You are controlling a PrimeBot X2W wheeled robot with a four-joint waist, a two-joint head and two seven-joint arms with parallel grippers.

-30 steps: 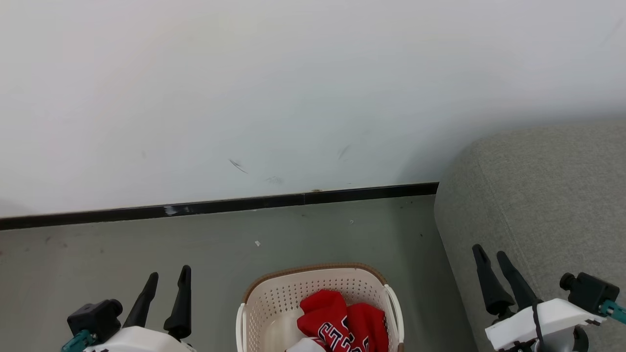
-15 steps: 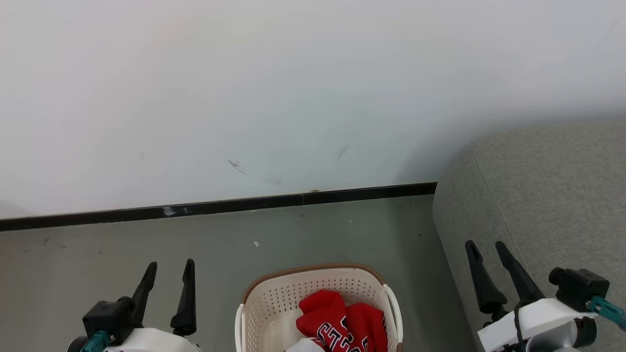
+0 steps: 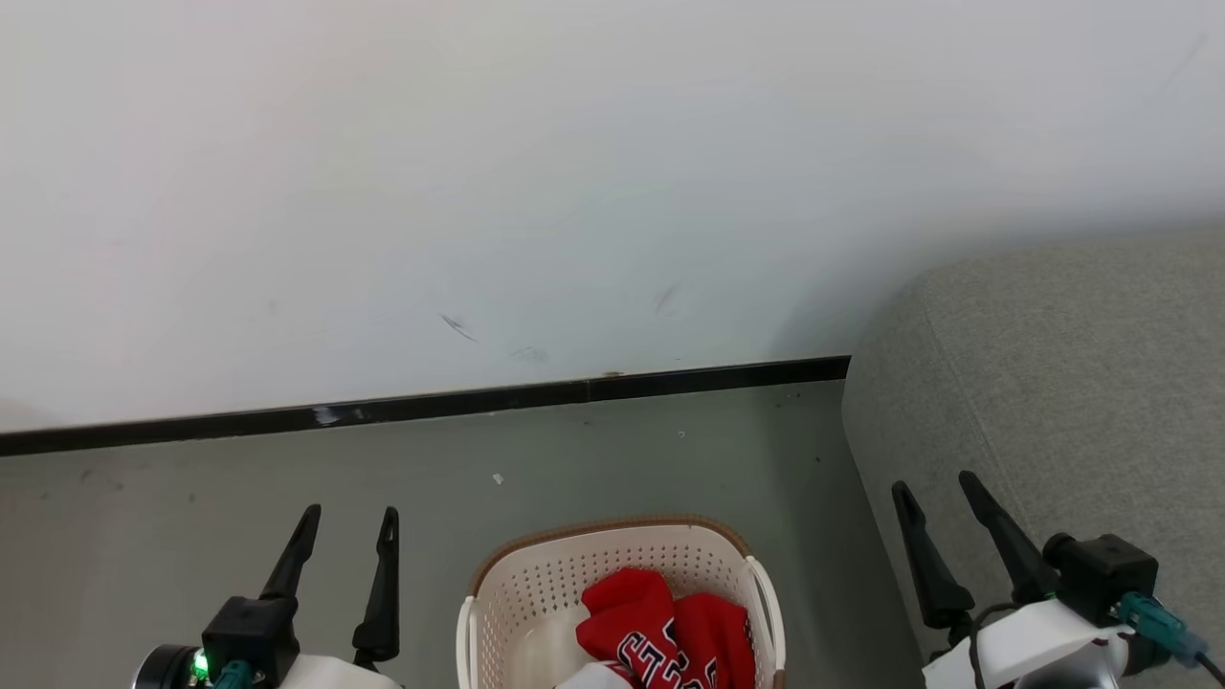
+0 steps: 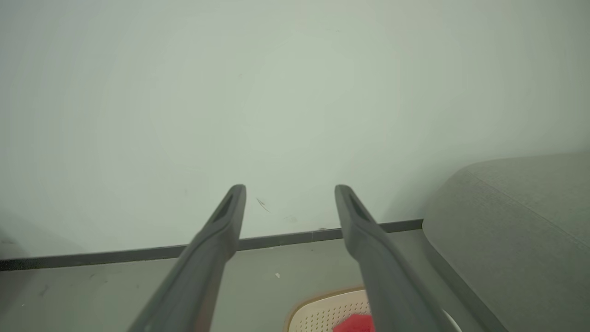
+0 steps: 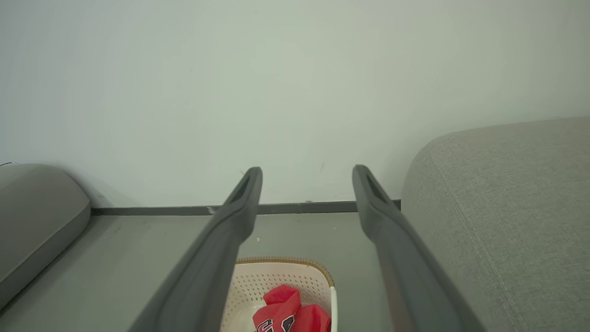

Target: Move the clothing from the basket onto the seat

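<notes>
On the floor (image 3: 287, 459) between the arms stands the basket (image 3: 536, 574), red clothing (image 3: 641, 622) inside, the seat (image 3: 1053, 383) just beside. Both the left jaws and the right jaws stand apart, holding nothing.

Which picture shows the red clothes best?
The head view: the red clothes lie in the basket with lettering showing. The right wrist view shows them smaller; the left wrist view shows just a red sliver.

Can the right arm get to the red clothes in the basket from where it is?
Likely yes. The right gripper is open and empty beside the basket, whose top is uncovered; nothing lies between it and the clothing.
</notes>
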